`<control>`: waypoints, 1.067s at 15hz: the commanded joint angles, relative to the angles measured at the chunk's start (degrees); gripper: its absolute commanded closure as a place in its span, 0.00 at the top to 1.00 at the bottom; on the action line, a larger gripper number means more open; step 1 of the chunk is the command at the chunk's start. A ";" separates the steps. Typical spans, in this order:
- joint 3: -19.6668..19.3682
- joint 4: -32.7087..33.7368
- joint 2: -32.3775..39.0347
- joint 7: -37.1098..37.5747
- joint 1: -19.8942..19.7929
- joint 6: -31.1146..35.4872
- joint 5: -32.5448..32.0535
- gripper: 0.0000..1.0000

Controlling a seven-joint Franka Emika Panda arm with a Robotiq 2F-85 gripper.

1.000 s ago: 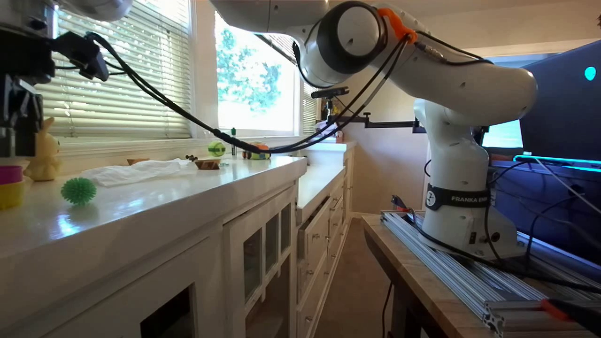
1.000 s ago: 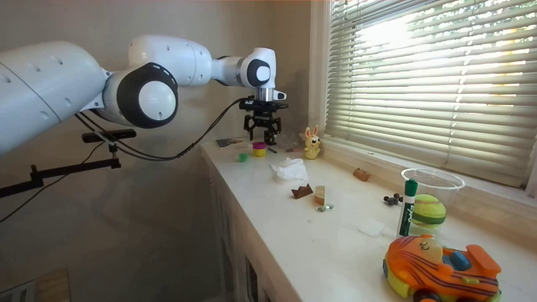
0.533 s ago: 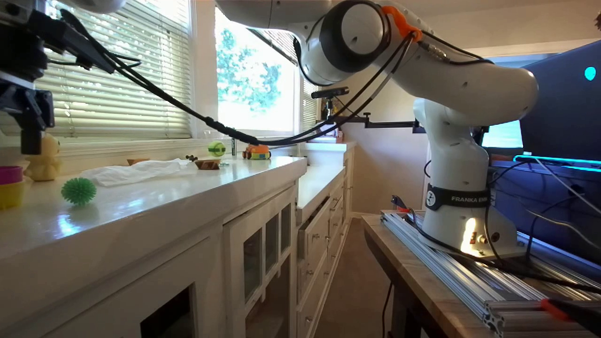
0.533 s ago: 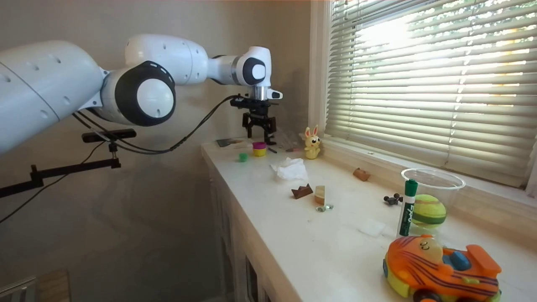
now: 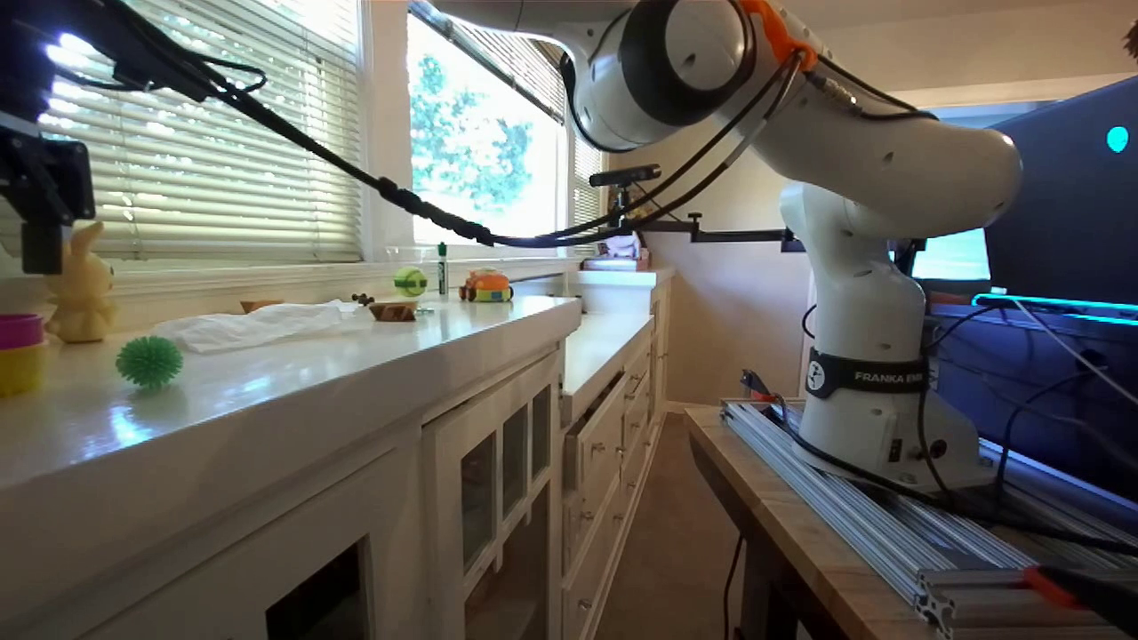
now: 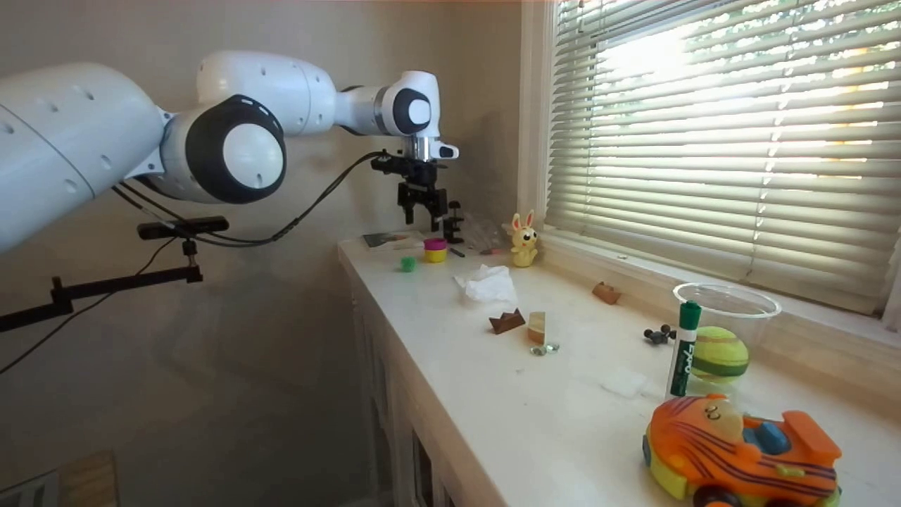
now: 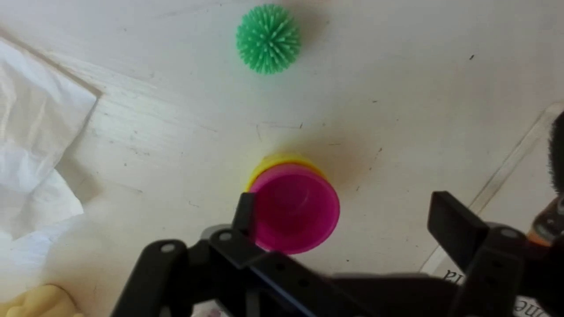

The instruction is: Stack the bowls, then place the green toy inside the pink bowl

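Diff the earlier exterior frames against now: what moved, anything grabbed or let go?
In an exterior view, the gripper has moved up and to the picture's left; the cable has lifted too. Nothing visibly taken hold of or let go: the jaws stand apart, empty. Unchanged: the pink bowl stacked on the yellow bowl, the green toy apart from them.

Both exterior views: facing opposite ways along glossy white counter [image 6: 563, 422]. In exterior view, orange plastic toy car [image 6: 742, 451] nearest lens. In exterior view, seemingly just above counter level, magenta-pink plastic bowl [image 5: 20, 331] cut by frame edge. Wrist view: close, overhead, facing down. All share spiky round green ball [image 7: 269, 39].
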 commanded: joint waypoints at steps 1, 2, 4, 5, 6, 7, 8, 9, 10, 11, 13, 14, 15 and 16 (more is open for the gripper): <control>-0.15 -0.44 -0.27 -0.40 0.18 -1.51 -0.32 1.00; -0.16 -0.76 -0.38 0.32 0.38 -2.43 -0.25 1.00; -0.18 -1.12 -0.39 1.33 0.65 -4.85 -0.16 1.00; -0.20 -1.15 -0.39 1.95 0.78 -6.17 -0.08 1.00; -0.35 -1.18 -0.38 2.46 0.93 -7.53 -0.21 1.00; -0.18 -1.09 -0.41 2.76 0.94 -8.66 0.02 1.00; -0.13 -0.99 -0.54 3.23 1.02 -9.74 0.13 1.00; -0.26 -0.95 -0.69 3.97 1.20 -10.82 0.04 1.00; -0.07 -0.85 -0.74 4.36 1.21 -11.51 0.27 1.00; -0.36 -0.83 -0.67 4.85 1.45 -12.04 -0.12 1.00; -1.42 -0.83 0.09 5.01 1.92 -12.00 -1.50 1.00; -1.72 -0.83 0.54 5.04 1.88 -11.49 -1.52 1.00; -1.95 -0.88 0.83 4.75 1.81 -11.21 -1.40 1.00; -2.19 -0.86 1.20 4.86 1.76 -10.83 -1.25 1.00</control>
